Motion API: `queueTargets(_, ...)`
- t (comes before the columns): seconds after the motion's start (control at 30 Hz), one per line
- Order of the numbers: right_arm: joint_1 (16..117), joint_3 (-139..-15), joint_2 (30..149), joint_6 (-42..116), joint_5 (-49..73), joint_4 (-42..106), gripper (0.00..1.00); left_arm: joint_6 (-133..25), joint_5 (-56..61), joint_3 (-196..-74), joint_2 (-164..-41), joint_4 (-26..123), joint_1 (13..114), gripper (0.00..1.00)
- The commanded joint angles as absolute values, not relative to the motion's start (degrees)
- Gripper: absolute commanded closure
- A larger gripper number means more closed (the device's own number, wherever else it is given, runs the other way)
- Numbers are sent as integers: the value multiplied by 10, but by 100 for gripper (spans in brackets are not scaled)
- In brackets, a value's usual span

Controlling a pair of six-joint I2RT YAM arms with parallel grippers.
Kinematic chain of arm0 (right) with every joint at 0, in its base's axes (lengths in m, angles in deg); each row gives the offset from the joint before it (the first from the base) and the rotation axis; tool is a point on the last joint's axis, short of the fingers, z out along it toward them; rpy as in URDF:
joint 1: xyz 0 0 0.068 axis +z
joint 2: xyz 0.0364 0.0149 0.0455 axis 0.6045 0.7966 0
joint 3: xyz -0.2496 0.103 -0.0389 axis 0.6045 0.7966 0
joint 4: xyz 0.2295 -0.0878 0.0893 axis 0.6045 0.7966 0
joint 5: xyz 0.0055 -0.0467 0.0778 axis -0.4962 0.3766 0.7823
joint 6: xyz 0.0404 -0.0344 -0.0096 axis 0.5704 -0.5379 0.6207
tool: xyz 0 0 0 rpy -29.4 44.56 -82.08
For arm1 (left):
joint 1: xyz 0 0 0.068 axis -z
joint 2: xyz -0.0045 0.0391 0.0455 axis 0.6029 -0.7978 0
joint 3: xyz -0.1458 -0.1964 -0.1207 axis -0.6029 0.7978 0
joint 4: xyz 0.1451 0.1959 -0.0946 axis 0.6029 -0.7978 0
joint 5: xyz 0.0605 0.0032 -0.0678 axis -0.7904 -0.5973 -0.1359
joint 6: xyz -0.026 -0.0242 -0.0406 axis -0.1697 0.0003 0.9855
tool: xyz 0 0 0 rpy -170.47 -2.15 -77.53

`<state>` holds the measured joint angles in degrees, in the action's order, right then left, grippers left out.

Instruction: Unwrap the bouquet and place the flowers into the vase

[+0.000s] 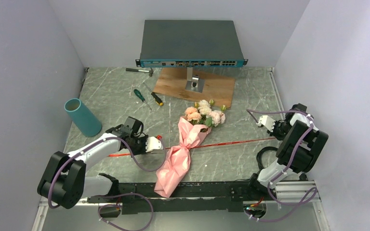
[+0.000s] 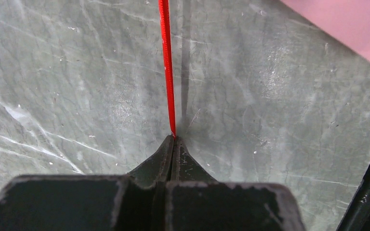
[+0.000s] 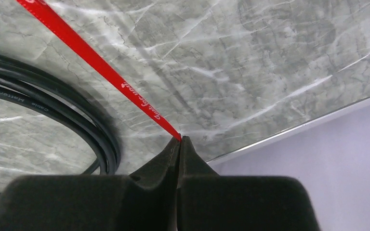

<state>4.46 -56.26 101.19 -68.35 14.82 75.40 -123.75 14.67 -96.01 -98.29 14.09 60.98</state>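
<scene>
The bouquet (image 1: 179,156) lies in the middle of the table in crinkled pink paper. Its flowers (image 1: 204,114) point to the back, and a corner of the paper (image 2: 351,24) shows in the left wrist view. A thin red ribbon (image 1: 236,142) runs taut across the wrap between both grippers. My left gripper (image 1: 159,144) is shut on the ribbon's left part (image 2: 167,72), just left of the wrap. My right gripper (image 1: 275,136) is shut on the ribbon's right end (image 3: 101,70), near the right wall. The teal vase (image 1: 83,117) stands at the far left, apart from both grippers.
A network switch (image 1: 191,43) on a stand over a wooden board (image 1: 212,89) fills the back. Two screwdrivers (image 1: 140,96) and a hammer (image 1: 139,70) lie behind the left arm. A black cable (image 3: 67,113) coils by the right gripper. Walls enclose three sides.
</scene>
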Motion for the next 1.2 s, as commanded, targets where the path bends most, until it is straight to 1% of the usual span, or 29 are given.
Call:
queueTargets(0.0, 34, -591, 1018, -709, 131, 724, 100, -1253, 131, -949, -983, 112, 601, 100)
queueTargets(0.13, 34, -594, 1016, -706, 140, 727, 100, -1242, 141, -959, -983, 108, 600, 100)
queueTargets(0.23, 46, -604, 1009, -689, 151, 756, 99, -1222, 167, -987, -992, 97, 601, 100)
queueTargets(0.27, 53, -609, 1005, -681, 158, 775, 88, -1214, 184, -1001, -996, 90, 601, 100)
queueTargets(0.3, 59, -613, 998, -672, 166, 791, 72, -1203, 194, -1014, -999, 85, 601, 98)
queueTargets(0.33, 68, -613, 990, -662, 177, 803, 56, -1194, 207, -1026, -1001, 84, 602, 93)
queueTargets(0.37, 75, -612, 980, -653, 188, 811, 46, -1184, 217, -1036, -1002, 87, 602, 87)
queueTargets(0.4, 83, -609, 969, -643, 198, 817, 40, -1175, 225, -1045, -1002, 92, 603, 81)
queueTargets(0.43, 93, -606, 957, -633, 209, 822, 36, -1170, 234, -1052, -1002, 96, 604, 74)
queueTargets(0.5, 115, -602, 934, -611, 228, 838, 31, -1168, 250, -1064, -999, 99, 609, 61)
queueTargets(0.53, 127, -603, 923, -599, 238, 846, 29, -1167, 255, -1068, -997, 101, 612, 56)
queueTargets(0.57, 140, -604, 913, -577, 248, 853, 24, -1167, 259, -1070, -994, 104, 617, 51)
queueTargets(0.63, 169, -610, 894, -537, 272, 871, 22, -1166, 266, -1069, -987, 118, 630, 44)
queueTargets(0.73, 223, -622, 869, -459, 313, 895, 22, -1155, 272, -1070, -977, 144, 669, 39)
queueTargets(0.83, 288, -629, 848, -360, 361, 898, 22, -1125, 260, -1072, -981, 187, 725, 38)
queueTargets(0.97, 388, -642, 838, -211, 426, 859, 23, -1094, 237, -1087, -1023, 232, 794, 40)
queueTargets(1.03, 432, -649, 841, -128, 440, 829, 25, -1078, 222, -1097, -1054, 251, 817, 45)
queueTargets(1.07, 450, -651, 844, -96, 444, 809, 26, -1072, 213, -1101, -1067, 259, 828, 49)
queueTargets(1.1, 467, -653, 850, -63, 447, 791, 28, -1069, 205, -1105, -1083, 265, 838, 55)
queueTargets(1.17, 502, -655, 863, -5, 455, 754, 33, -1058, 189, -1109, -1108, 286, 854, 70)
